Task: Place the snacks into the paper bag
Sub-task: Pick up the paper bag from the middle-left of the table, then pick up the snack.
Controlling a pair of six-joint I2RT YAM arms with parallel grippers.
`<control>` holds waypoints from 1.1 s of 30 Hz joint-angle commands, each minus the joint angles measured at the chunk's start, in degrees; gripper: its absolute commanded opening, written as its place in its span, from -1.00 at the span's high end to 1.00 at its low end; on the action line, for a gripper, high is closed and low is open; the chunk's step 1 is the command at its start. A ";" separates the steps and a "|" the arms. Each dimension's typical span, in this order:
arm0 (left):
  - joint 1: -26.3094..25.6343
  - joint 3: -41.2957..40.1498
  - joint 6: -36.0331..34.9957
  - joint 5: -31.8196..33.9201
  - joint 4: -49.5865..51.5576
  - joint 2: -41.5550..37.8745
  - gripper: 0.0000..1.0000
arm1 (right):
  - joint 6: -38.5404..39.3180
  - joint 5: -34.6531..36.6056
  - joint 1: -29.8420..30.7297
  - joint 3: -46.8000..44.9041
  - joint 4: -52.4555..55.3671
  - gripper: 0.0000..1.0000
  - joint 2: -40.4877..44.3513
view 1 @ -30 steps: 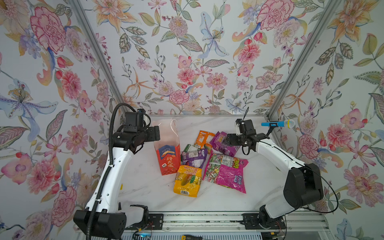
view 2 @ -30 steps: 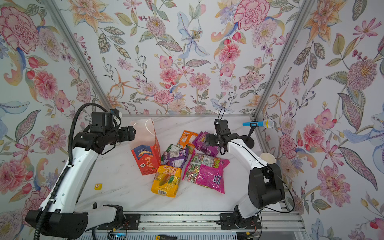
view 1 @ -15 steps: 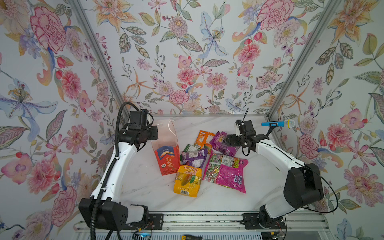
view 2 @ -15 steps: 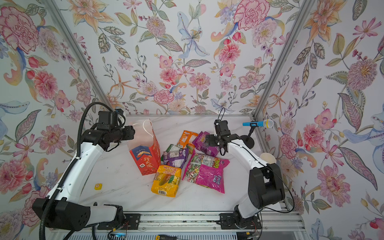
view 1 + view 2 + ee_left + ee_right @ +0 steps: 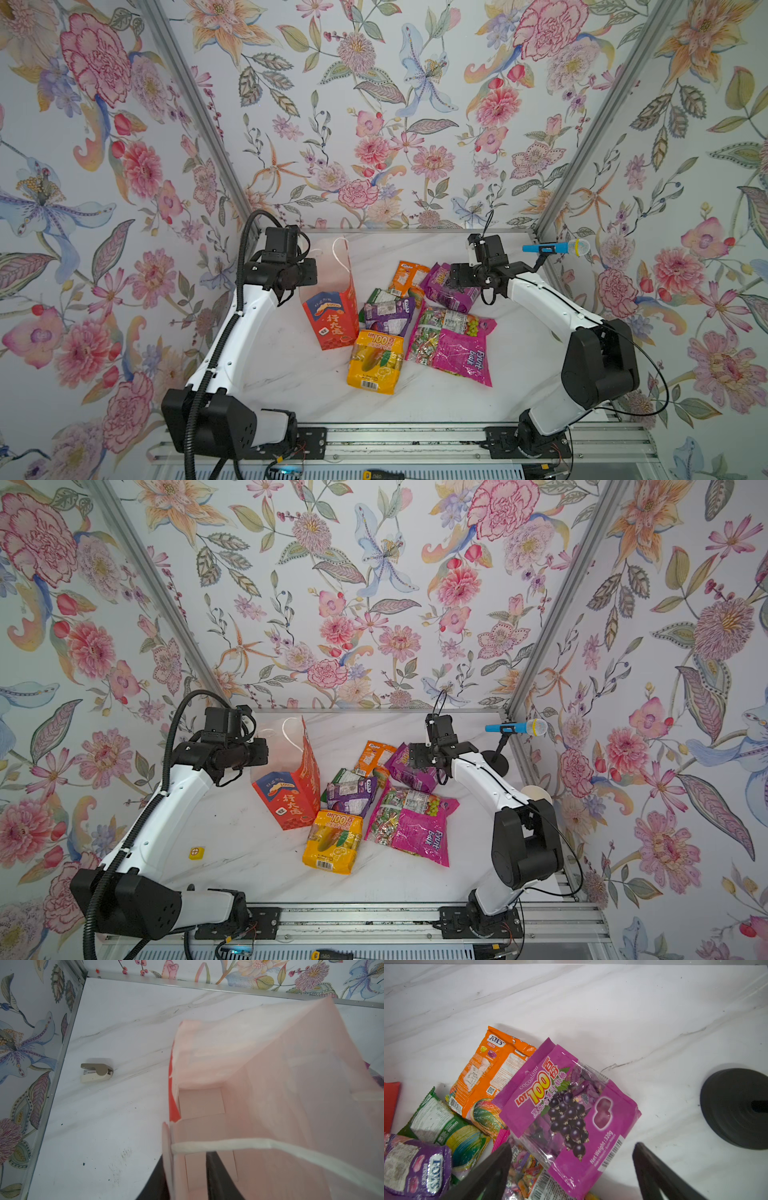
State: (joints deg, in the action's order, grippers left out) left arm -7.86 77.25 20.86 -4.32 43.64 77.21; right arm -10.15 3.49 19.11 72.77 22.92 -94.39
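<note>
1. Left claw sits at the mouth of the red paper bag, with one finger outside the near wall and one inside, just under a white cord handle. The jaws are drawn in but not together. A gap shows between the inner finger and the paper, so no pinch is seen.
2. Right claw is spread wide over the purple grape packet, its fingers flanking one end. Contact cannot be told.
3. The bag stands upright on the bench, mouth open, on the left arm's side of the snack heap.
4. Also in the heap on the bench: orange packet, green packet, second purple packet, yellow packet, magenta packet. The grape packet overlaps the orange one.
5. One second ago the left claw was already at the bag's rim. The rim has since shifted left. The right claw and packets are in the same places.
</note>
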 commanded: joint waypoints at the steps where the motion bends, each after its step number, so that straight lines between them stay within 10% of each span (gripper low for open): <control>1: -0.83 0.39 -0.29 -1.04 -0.40 -0.13 0.54 | 2.16 0.59 1.48 3.69 1.82 -0.82 -3.26; 17: -2.99 9.59 -0.48 -2.46 -1.16 2.45 1.00 | 10.50 10.56 10.29 8.92 10.32 -0.77 -10.66; 26: -4.10 6.98 -0.43 -0.78 -3.58 2.17 1.00 | -1.86 -17.57 11.03 4.80 4.63 -0.66 -3.85; 33: -4.27 3.49 -2.17 1.32 -7.66 -1.26 1.00 | -16.66 -26.67 10.24 -7.61 -9.73 -0.53 -0.93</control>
State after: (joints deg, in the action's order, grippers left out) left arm -11.66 80.97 20.40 -5.13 38.39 78.35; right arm -18.00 -15.42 29.61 68.53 20.53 -94.87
